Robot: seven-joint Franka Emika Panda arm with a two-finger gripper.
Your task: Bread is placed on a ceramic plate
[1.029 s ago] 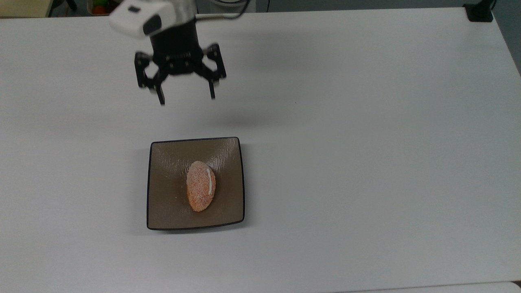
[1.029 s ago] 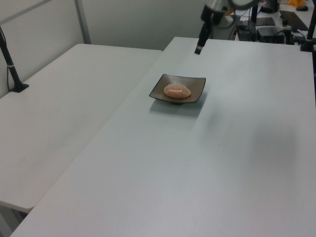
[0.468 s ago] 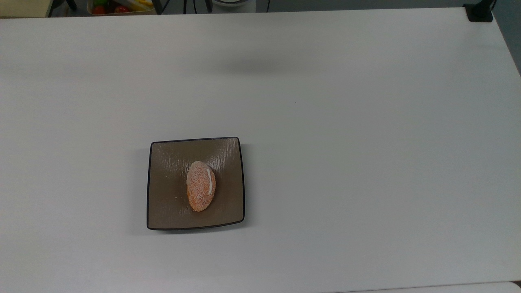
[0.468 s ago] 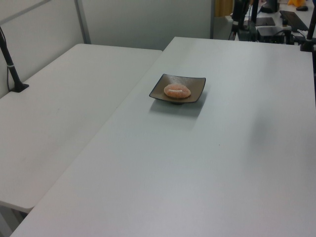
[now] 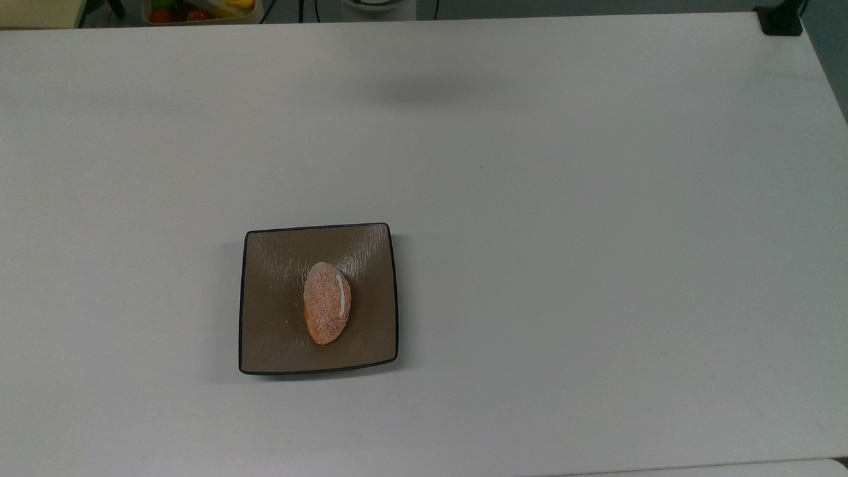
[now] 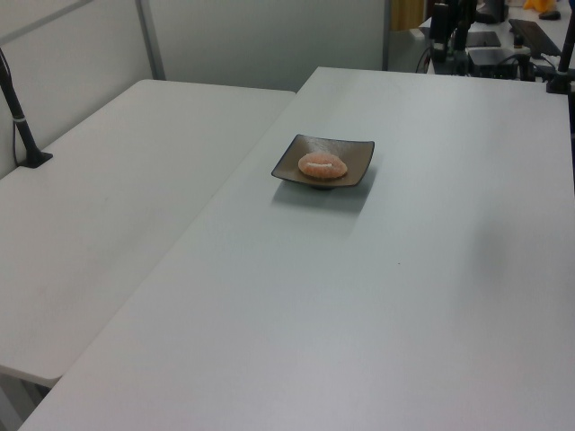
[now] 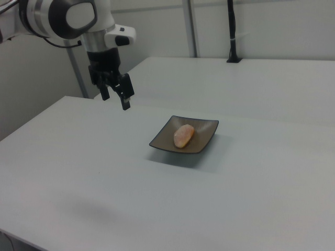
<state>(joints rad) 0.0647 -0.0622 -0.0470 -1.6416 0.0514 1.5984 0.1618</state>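
While the bread (image 5: 326,303) lay on the ceramic plate (image 5: 265,344), long axis running toward the far and near edges of the table (image 5: 596,265) in the top view, white stripe up, the placing itself looked done. The plate sat nearer the top view's left edge of the table than its right, roughly midway between the far and near edges. In the right view the gripper (image 7: 117,94) hung in the air above the table, off to the right view's left of the plate and well apart from it, its two fingers spread and holding nothing. Judgement: the step in hand was the retreat. To do it well, the arm should travel up and away from the plate, never back across it, so that nothing nudges the loaf or shifts the plate.
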